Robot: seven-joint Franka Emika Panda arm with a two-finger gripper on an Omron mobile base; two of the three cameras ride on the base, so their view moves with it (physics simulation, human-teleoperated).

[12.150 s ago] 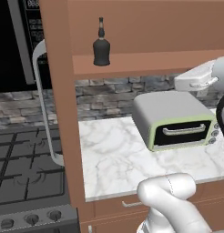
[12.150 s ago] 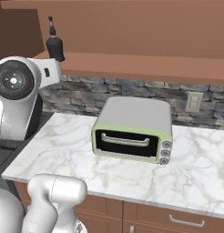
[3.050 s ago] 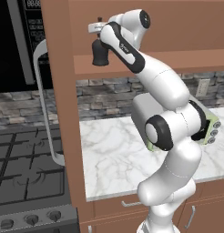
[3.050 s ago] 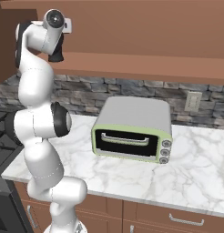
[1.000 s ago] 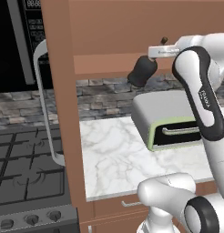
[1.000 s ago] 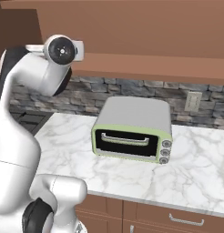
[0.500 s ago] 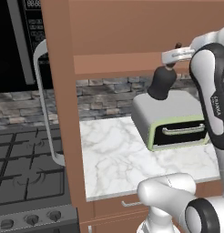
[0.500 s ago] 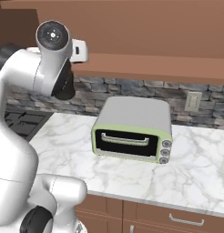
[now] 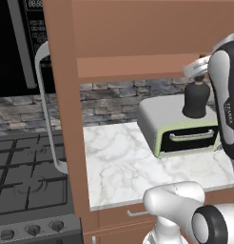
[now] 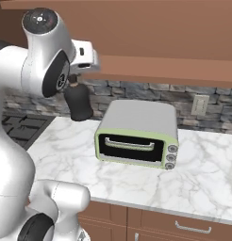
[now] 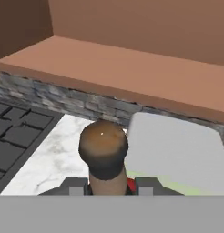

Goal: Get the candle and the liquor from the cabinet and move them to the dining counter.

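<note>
The liquor, a small black bell-shaped bottle with a dark stopper, hangs upright in the air to the left of the toaster oven, below the cabinet shelf. My gripper is shut on its neck from the side. The right base view has the liquor left of the oven, under my gripper. Looking along the hand, the liquor stopper rises between my gripper tips, with the cabinet shelf beyond. The candle and the dining counter are out of view.
A green toaster oven stands on the marble worktop against a stone backsplash. The open cabinet door with its silver bar handle stands left of the arm. A black stove lies farther left. A wall outlet is at the right.
The arm has swung right and lower with the liquor held, from in front of the cabinet shelf to the left of the toaster oven. The grip has not changed.
</note>
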